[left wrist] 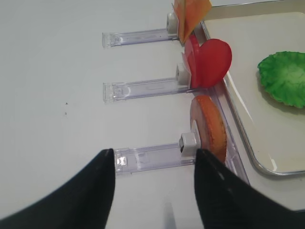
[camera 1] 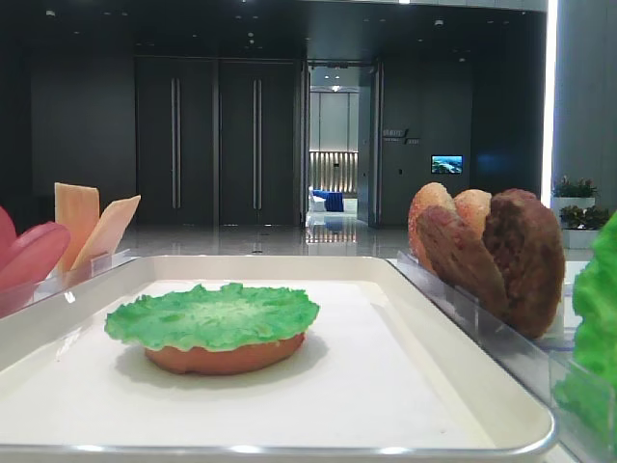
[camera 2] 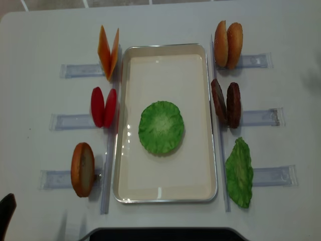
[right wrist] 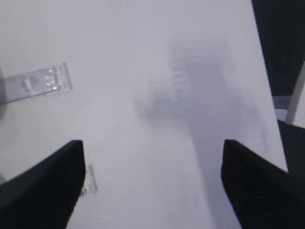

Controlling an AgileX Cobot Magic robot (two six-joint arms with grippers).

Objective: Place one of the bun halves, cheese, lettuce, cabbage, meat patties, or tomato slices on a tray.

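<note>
The off-white tray (camera 2: 165, 70) lies mid-table. On it sits one bun half (camera 1: 227, 359) with a green lettuce (camera 2: 161, 127) leaf on top. Left of the tray stand cheese (camera 2: 108, 52), tomato slices (camera 2: 104, 107) and a bun half (camera 2: 83, 169). To its right are bun halves (camera 2: 228, 44), meat patties (camera 2: 225, 104) and a second lettuce (camera 2: 239, 172). No cabbage shows. My left gripper (left wrist: 154, 155) is open and empty, high over the table and well away from the left bun half (left wrist: 209, 126). My right gripper (right wrist: 152, 145) is open over bare table.
Each food stack stands in a clear plastic holder (camera 2: 62, 178) whose strip runs outward from the tray. One holder end (right wrist: 43, 81) lies to the upper left in the right wrist view. The table's right edge (right wrist: 267, 95) runs beside the right gripper.
</note>
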